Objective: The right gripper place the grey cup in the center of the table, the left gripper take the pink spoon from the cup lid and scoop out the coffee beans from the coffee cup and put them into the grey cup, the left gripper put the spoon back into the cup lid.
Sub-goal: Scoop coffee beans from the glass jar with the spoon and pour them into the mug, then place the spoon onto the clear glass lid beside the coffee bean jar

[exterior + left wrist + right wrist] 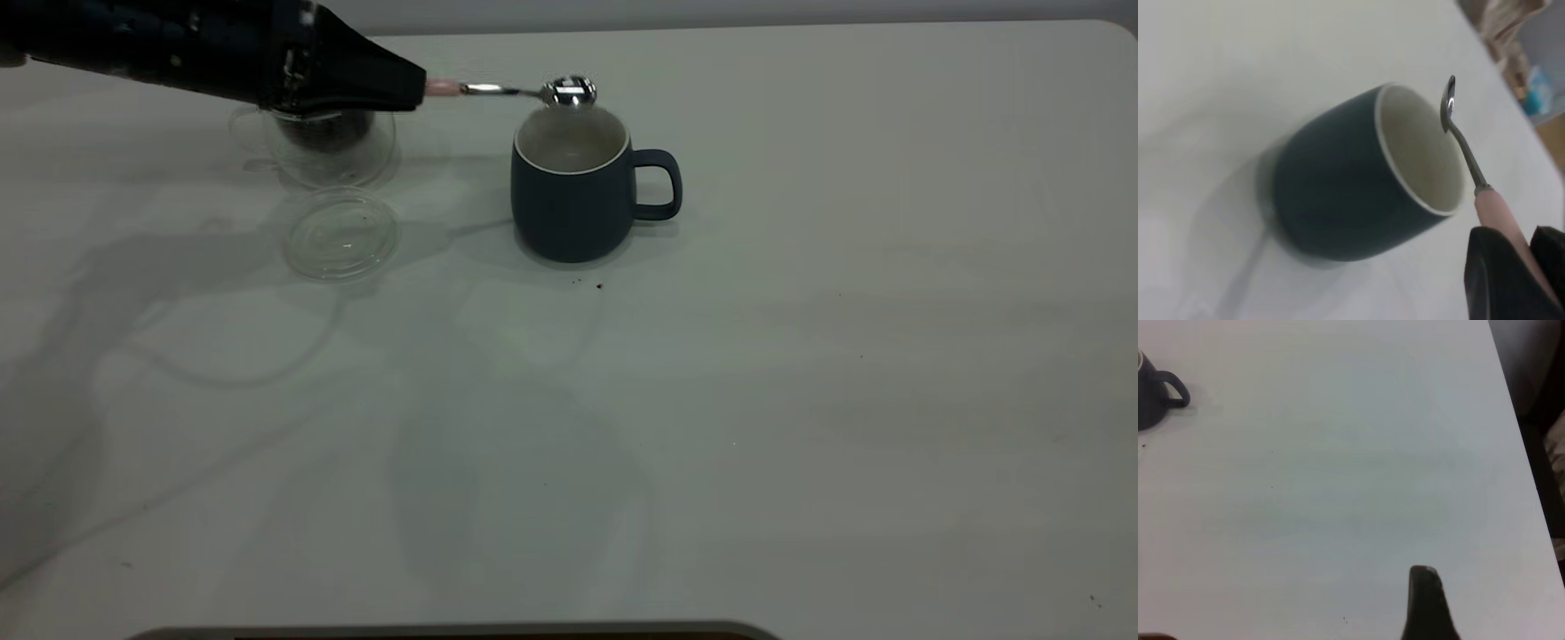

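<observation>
Left hand (404,86): clamped on the pink end of the pink spoon (524,90), fingers pinching the handle; in the wrist view the grip (1515,267) sits at the handle's tail.
Spoon: reaches straight out from the fingertips, metal bowl hovering over the far rim of the grey cup (576,196). I can't see any beans in the bowl from here.
Handling: thin, stiff and light, but the glossy handle looks slippery. A pinch this far back lets it twist, so I'd judge a hold nearer the neck steadier.
Grey cup: just beyond the fingertips, upright, handle pointing away from the hand. It looks heavy and stable; its white inside (1421,157) looks empty.
Coffee cup (324,142): directly beneath the hand, partly hidden by it, coffee beans (324,129) dark inside. Glass, so fragile.
Cup lid (340,235): flat on the surface (800,400), close below the hand, nothing on it.
Right hand (1426,607): well away from the cups, only a dark tip showing; it is open and empty.
</observation>
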Robot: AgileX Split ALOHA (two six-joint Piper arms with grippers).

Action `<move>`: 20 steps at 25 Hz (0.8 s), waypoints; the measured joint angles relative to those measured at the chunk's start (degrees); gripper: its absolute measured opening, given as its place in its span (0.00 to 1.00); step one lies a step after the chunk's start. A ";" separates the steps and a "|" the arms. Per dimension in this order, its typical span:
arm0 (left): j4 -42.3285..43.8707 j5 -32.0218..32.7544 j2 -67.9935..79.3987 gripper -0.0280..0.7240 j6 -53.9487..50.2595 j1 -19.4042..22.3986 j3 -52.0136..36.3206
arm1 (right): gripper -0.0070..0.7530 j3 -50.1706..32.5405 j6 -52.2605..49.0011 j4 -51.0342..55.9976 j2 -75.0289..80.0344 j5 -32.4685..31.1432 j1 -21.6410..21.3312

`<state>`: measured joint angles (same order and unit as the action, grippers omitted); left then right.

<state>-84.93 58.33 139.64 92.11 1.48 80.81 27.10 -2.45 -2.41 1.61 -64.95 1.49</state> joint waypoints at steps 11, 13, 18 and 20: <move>7.81 6.99 -7.63 0.20 -14.74 10.40 0.00 | 0.71 0.00 0.00 0.00 0.00 0.00 0.00; 9.72 7.46 -8.29 0.20 -16.56 11.98 0.00 | 0.71 0.00 0.00 0.00 0.00 0.00 0.00; 17.79 7.64 -8.31 0.20 -21.95 15.73 0.00 | 0.71 0.00 0.00 0.00 0.00 0.00 0.00; 19.38 7.72 -8.31 0.20 -22.74 17.33 0.00 | 0.71 0.00 0.00 0.00 0.00 0.00 0.00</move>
<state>-65.55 66.05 131.33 69.36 18.81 80.81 27.10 -2.45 -2.41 1.61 -64.95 1.49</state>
